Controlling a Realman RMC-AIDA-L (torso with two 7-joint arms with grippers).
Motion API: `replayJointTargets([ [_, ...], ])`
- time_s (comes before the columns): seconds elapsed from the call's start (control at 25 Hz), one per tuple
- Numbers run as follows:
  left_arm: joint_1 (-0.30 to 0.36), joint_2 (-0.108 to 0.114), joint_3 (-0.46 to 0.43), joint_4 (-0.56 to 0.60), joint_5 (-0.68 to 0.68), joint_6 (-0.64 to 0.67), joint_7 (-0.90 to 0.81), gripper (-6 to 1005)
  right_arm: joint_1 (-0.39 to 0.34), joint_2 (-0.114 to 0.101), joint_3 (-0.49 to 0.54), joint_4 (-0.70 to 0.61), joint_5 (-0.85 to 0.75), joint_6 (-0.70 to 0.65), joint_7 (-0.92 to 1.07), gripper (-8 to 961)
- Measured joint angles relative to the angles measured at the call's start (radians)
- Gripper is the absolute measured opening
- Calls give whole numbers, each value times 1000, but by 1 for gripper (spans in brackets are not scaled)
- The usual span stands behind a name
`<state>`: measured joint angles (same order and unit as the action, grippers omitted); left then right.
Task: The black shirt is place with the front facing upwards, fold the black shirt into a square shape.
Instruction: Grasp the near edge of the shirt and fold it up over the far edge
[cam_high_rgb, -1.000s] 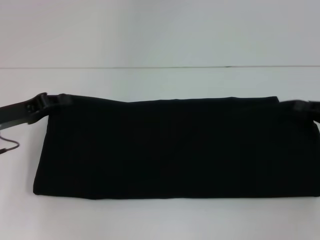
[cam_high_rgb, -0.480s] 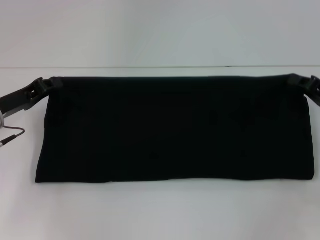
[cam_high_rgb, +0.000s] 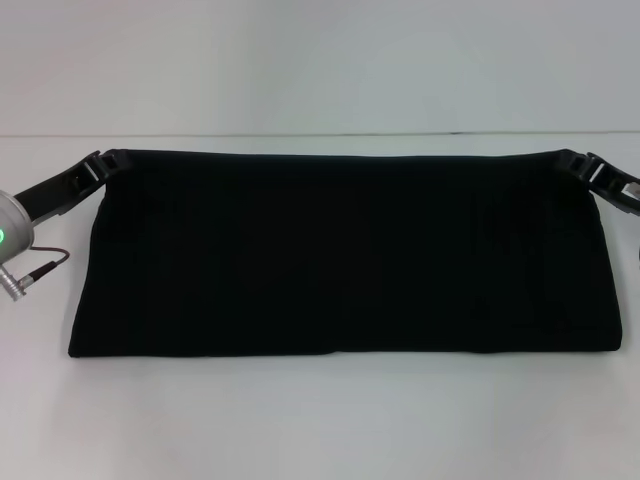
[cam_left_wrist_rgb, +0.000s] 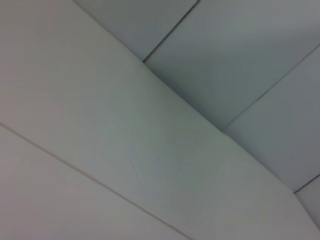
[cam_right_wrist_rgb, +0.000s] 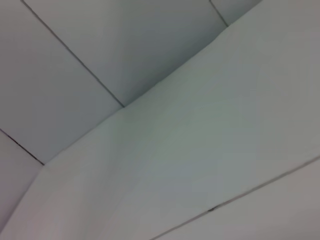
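The black shirt (cam_high_rgb: 340, 255) lies as a wide plain black band across the white table in the head view, with no lettering showing. My left gripper (cam_high_rgb: 103, 163) is shut on its far left corner. At the far right corner my right gripper (cam_high_rgb: 578, 162) is shut on the cloth as well. The far edge is stretched taut between the two grippers, and the near edge rests on the table. Neither wrist view shows the shirt or any fingers.
The white table (cam_high_rgb: 320, 430) runs in front of the shirt, and its far edge meets a pale wall (cam_high_rgb: 320, 60). A thin cable (cam_high_rgb: 40, 265) hangs by my left arm. Both wrist views show only pale panels with seams.
Both grippers have carried the shirt's upper edge away from me toward the far side of the table, and the cloth has slid along with it.
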<state>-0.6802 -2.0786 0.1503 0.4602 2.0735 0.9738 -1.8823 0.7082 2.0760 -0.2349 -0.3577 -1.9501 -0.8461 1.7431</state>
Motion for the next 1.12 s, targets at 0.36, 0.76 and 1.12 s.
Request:
replayJointTargets([
  [0.36, -45, -32, 1, -1, -45, -105, 65, 62, 53, 16, 1, 25, 41, 125, -109, 54],
  [0.76, -83, -76, 7, -54, -165, -252, 237, 62, 84, 21, 0, 124, 266, 235, -402, 54],
  [1.12, -91, -85, 6, -152, -355, -266, 448, 63, 108, 23, 7, 192, 452, 277, -682, 53],
])
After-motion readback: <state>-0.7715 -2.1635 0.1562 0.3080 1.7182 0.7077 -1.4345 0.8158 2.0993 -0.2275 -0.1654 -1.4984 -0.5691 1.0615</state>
